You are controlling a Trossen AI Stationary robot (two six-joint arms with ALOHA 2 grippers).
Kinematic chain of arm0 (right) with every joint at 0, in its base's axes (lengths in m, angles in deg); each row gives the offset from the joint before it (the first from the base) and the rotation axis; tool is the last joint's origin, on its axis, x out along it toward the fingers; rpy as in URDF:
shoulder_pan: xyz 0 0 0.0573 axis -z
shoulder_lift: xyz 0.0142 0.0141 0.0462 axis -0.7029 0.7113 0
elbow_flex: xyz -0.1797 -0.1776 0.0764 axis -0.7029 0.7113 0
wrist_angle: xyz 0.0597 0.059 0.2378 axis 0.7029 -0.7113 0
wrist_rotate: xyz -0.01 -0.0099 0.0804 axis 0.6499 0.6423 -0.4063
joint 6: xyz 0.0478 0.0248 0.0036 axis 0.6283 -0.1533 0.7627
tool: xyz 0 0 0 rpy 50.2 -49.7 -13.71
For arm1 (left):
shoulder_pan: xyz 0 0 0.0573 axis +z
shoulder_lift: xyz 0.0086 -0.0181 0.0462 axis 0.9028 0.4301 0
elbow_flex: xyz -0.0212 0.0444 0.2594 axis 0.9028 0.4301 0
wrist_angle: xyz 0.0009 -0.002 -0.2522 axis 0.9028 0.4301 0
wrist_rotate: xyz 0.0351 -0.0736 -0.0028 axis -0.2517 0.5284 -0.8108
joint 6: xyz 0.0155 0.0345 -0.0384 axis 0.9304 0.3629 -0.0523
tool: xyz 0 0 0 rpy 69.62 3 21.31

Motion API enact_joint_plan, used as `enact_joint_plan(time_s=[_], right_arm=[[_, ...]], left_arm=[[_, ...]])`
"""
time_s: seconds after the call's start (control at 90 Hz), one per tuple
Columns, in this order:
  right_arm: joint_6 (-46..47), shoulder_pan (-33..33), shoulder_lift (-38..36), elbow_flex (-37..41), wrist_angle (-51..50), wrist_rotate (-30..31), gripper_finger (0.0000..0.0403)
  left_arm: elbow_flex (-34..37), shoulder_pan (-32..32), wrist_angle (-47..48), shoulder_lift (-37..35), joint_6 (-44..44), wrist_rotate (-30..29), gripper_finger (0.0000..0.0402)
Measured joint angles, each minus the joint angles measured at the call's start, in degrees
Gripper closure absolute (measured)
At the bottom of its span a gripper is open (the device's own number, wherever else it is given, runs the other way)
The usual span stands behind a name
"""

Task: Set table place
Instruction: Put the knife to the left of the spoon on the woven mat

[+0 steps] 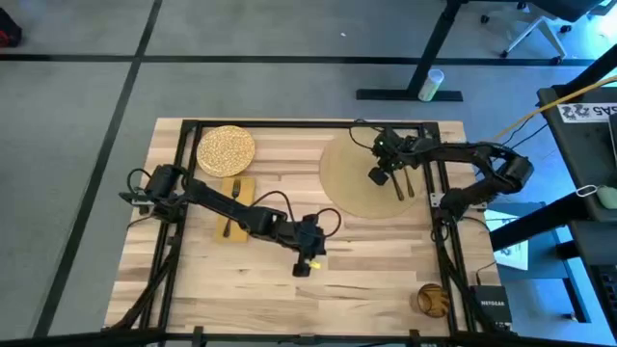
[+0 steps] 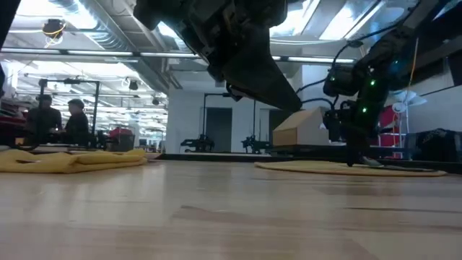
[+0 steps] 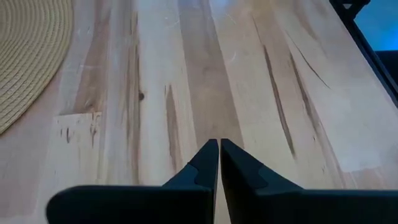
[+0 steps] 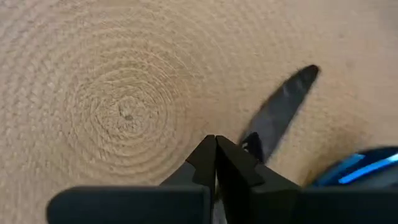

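The table (image 1: 366, 280) is light wood. The place, a large round tan woven mat (image 1: 359, 193), lies flat at its far right and fills the right wrist view (image 4: 124, 93). A dark knife (image 4: 283, 109) lies on the mat among dark utensils (image 1: 403, 183). My right gripper (image 1: 378, 176) is shut and points down over the mat (image 2: 346, 167), just left of the knife. My left gripper (image 1: 303, 270) is shut over bare wood (image 3: 186, 74) at the table's middle, holding nothing. My right gripper (image 4: 216, 140) points down at the mat with shut fingers, close beside the knife's blade (image 4: 261, 134). I cannot tell whether the fingertips touch the mat or the knife.
A speckled round plate (image 1: 227, 149) sits at the far left. A mustard napkin (image 1: 234, 207) with a fork on it lies just nearer. A brown round object (image 1: 434, 300) sits at the near right corner. Black frame rails (image 1: 439, 193) run along the table's edges.
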Motion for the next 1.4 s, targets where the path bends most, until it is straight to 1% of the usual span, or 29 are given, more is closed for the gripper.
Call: enact_joint_plan(time_s=[0.089,0.678,1.189,1.4], right_arm=[[0.0,0.0,0.7,0.0,1.2,0.3,0.0403],[0.3,0.1,0.7,0.0,0.8,2.5,0.0403],[3.0,0.1,0.7,0.0,0.6,4.5,0.0403],[3.2,0.1,-1.4,0.0,0.4,6.6,0.0403]], left_arm=[[0.0,-0.2,0.0,0.0,-0.3,0.0,0.0402],[0.0,-0.2,0.0,0.0,-0.9,-0.1,0.0402],[0.0,-0.2,0.3,0.0,-1.0,-0.1,0.0402],[0.0,-0.2,0.3,0.0,-1.0,-0.1,0.0402]])
